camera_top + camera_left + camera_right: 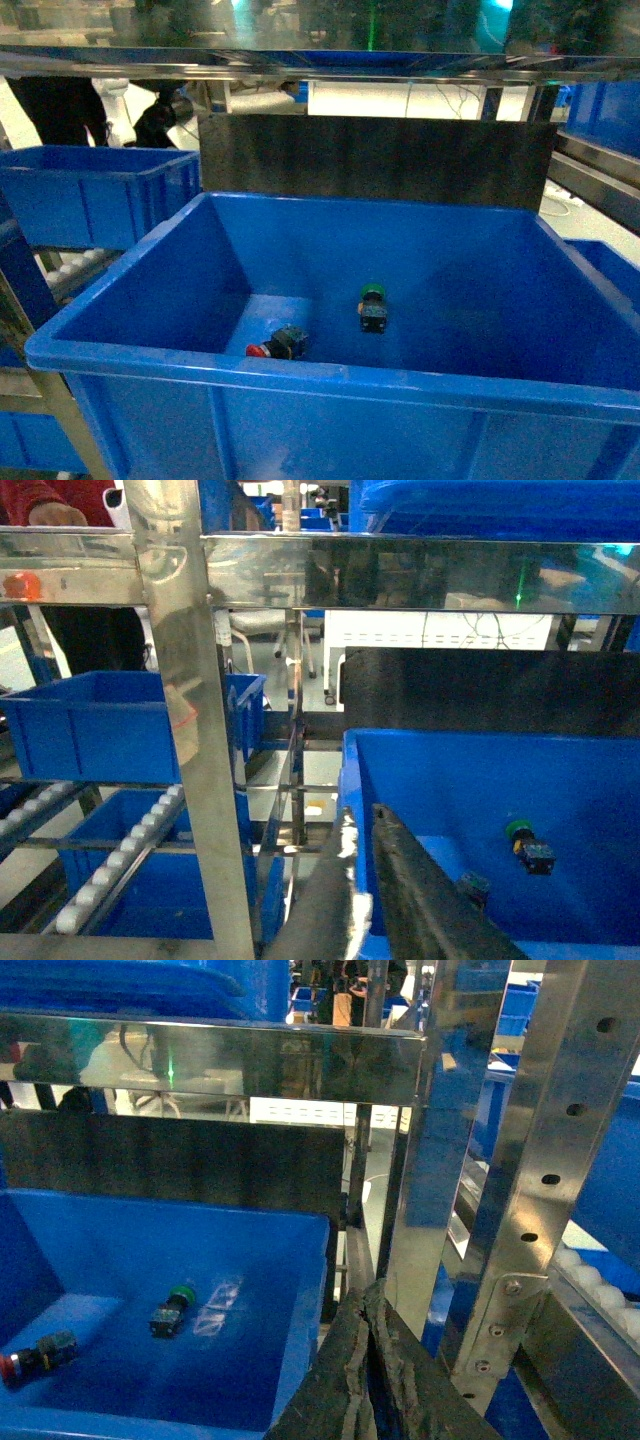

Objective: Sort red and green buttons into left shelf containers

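Buttons sit at the bottom of the big blue bin (130,340) in front of me. The red button (275,345) lies on its side close to the near wall. The green button (373,306) is a little way off, nearer the middle, cap pointing away from me. The left shelf bin (90,190) waits beside it, up on the rack.

My left gripper (362,870) has its jaws a small way apart, with nothing in them. My right gripper (368,1360) has its jaws pressed together, also holding nothing.

I think the red button could roll when I touch it, since its round cap rests on the floor. The deep sloped walls could also bump my arm going down.

Both grippers are cut off at the picture's edge. I cannot see into the left shelf bin. Shiny metal rails (180,680) make things hard to read.
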